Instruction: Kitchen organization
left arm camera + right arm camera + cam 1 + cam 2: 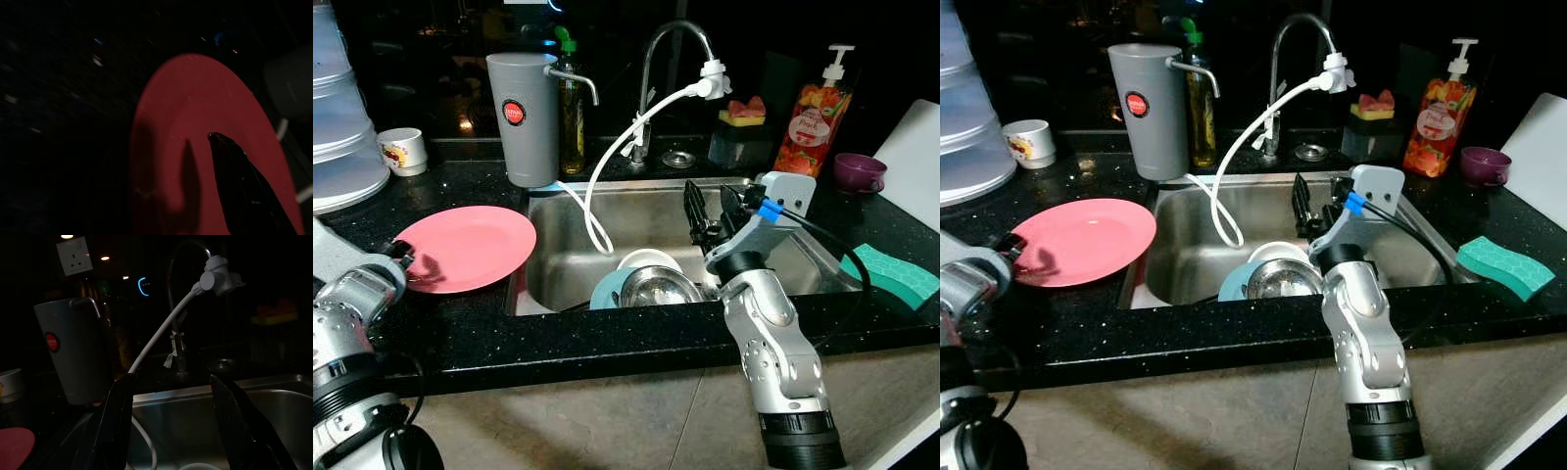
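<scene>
Right claw [713, 208]: spread, empty, above the sink [783, 201].
Left claw [408, 257]: state unclear, at the pink plate [470, 245], left of sink.
Bowls [656, 286]: inside the sink.
Risk: descending claw could snag the white hose [607, 157].

blue plate [604, 291] mostly hidden, perhaps under bowls [658, 285]

Head pair: looking forward and down at the sink [773, 257] from the counter's front, both sharing it.
Left wrist: hovering close over the pink plate [205, 147], left of the sink.
Right wrist: sitting low over the sink, facing the faucet [182, 308].
</scene>
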### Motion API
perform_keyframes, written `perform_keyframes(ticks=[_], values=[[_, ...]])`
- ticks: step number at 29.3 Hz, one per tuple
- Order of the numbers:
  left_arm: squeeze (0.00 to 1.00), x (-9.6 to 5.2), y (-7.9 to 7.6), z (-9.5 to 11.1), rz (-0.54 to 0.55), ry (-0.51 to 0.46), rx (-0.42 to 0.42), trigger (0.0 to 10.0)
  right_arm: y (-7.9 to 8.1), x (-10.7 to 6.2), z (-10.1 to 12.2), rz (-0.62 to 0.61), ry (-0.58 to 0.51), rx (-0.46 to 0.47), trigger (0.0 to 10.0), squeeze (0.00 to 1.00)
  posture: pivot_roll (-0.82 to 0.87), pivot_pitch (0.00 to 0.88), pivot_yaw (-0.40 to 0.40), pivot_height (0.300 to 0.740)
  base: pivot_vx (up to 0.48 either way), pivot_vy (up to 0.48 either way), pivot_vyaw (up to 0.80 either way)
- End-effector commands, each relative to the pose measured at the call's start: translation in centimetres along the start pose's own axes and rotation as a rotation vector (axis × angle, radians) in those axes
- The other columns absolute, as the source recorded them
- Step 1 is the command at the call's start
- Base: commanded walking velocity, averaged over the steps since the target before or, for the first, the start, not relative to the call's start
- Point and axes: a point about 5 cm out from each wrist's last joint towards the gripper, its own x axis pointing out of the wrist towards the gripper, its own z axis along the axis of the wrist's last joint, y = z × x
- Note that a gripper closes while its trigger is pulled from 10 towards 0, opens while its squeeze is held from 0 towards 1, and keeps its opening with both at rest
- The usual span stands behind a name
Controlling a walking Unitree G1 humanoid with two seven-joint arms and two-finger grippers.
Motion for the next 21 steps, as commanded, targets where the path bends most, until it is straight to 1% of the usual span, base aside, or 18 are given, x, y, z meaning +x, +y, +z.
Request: perform_keyframes(ticks=[1, 2, 3, 5, 6, 7, 8, 13, 19, 20, 21], values=[[0.00, 0.35, 0.48, -1.32, 0.007, 0.071, -0.017, 9.6, -0.01, -0.09, 0.11, 0.002, 0.001, 0.003, 10.0, 0.00, 0.03, 0.109, -0.035, 0.740, 0.000, 0.000, 0.00], [0.00, 0.35, 0.48, -1.32, 0.007, 0.071, -0.017, 9.6, -0.01, -0.09, 0.11, 0.002, 0.001, 0.003, 10.0, 0.00, 0.03, 0.109, -0.035, 0.740, 0.000, 0.000, 0.00], [0.00, 0.44, 0.33, -1.64, -0.009, 0.096, -0.015, 4.0, 0.00, -0.06, 0.14, 0.003, -0.001, 0.004, 10.0, 0.00, 0.03, 0.109, -0.035, 0.740, 0.000, 0.000, 0.00], [0.00, 0.46, 0.33, -1.78, -0.010, 0.107, -0.009, 4.0, 0.01, -0.05, 0.16, 0.003, -0.002, 0.004, 10.0, 0.00, 0.03, 0.109, -0.035, 0.740, 0.000, 0.000, 0.00], [0.00, 0.46, 0.36, -1.91, -0.010, 0.114, -0.006, 2.4, 0.02, -0.03, 0.18, 0.004, -0.003, 0.005, 10.0, 0.00, 0.03, 0.109, -0.035, 0.740, 0.000, 0.000, 0.00], [0.00, 0.46, 0.36, -1.91, -0.010, 0.114, -0.006, 2.4, 0.02, -0.03, 0.18, 0.004, -0.003, 0.005, 10.0, 0.00, 0.03, 0.109, -0.035, 0.740, 0.000, 0.000, 0.00], [0.00, 0.46, 0.39, -2.04, -0.010, 0.119, -0.007, 0.0, 0.03, 0.01, 0.18, 0.005, -0.004, 0.006, 10.0, 0.00, 0.03, 0.101, -0.034, 0.740, 0.000, 0.000, 0.00], [0.00, 0.45, 0.35, -2.06, -0.017, 0.119, -0.020, 0.0, 0.06, 0.05, 0.15, 0.006, -0.003, 0.006, 10.0, 0.00, 0.03, 0.101, -0.034, 0.740, 0.000, 0.000, 0.00], [0.00, 0.46, 0.11, -1.80, -0.045, 0.090, -0.042, 0.0, 0.10, 0.18, 0.16, 0.008, -0.004, 0.006, 10.0, 0.00, 0.03, 0.091, -0.036, 0.740, 0.000, 0.000, 0.00], [0.00, 0.38, -0.21, -1.68, -0.070, 0.078, -0.037, 2.1, 0.10, 0.22, 0.18, 0.008, -0.005, 0.006, 10.0, 0.00, 0.03, 0.091, -0.036, 0.740, 0.000, 0.000, 0.00], [0.00, 0.38, -0.21, -1.68, -0.070, 0.078, -0.037, 2.1, 0.10, 0.22, 0.18, 0.008, -0.005, 0.006, 10.0, 0.00, 0.03, 0.091, -0.036, 0.740, 0.000, 0.000, 0.00]])
